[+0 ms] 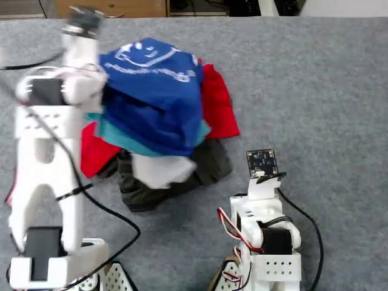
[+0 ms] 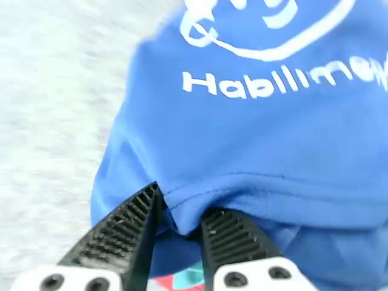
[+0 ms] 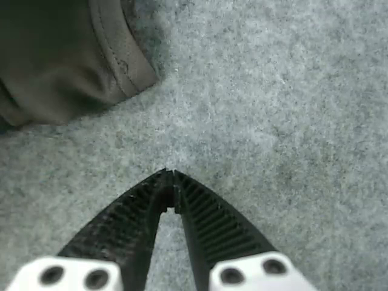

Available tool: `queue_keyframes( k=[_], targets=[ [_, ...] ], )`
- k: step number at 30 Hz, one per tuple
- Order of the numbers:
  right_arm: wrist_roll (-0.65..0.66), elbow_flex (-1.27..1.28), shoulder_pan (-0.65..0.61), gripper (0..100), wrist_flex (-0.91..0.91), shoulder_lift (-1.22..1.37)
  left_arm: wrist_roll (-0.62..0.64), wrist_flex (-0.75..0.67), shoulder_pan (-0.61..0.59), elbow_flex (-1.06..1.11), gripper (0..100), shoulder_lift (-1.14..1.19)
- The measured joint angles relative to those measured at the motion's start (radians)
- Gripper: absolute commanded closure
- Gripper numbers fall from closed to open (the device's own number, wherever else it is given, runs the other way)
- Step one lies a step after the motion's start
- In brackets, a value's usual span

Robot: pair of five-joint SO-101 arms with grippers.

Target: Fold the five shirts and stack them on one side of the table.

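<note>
Several shirts lie heaped at the table's left centre. A blue shirt (image 1: 151,91) with white print lies on top, over a teal one (image 1: 118,136), a red one (image 1: 219,103), a white one (image 1: 160,171) and a dark olive one (image 1: 209,165) at the bottom. My left gripper (image 2: 182,209) is shut on the hem of the blue shirt (image 2: 260,133) at the pile's left edge. My right gripper (image 3: 170,177) is shut with nothing in it, low over the grey cloth, just short of the dark olive shirt (image 3: 60,60).
The grey felt table cover (image 1: 315,91) lies bare to the right of the pile. The left arm (image 1: 45,151) stands along the left edge, with the right arm's base (image 1: 267,242) at the front right. Black cables (image 1: 115,215) trail along the front.
</note>
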Motion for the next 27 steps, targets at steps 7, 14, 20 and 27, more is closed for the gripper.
queue_keyframes(
  k=[7,14,20,27],
  targets=[
    [0.0,0.0,0.0,99.5,0.0,0.0,0.0,-0.057,-0.275,-0.095,98,-0.014],
    [0.0,0.0,0.0,99.5,0.0,0.0,0.0,-0.235,-0.585,-0.095,98,-0.014],
    [0.0,0.0,0.0,99.5,0.0,0.0,0.0,-0.354,-0.71,0.025,98,-0.02],
    [0.0,0.0,0.0,99.5,0.0,0.0,-0.112,-0.39,-0.72,0.195,73,-0.025]
  ],
)
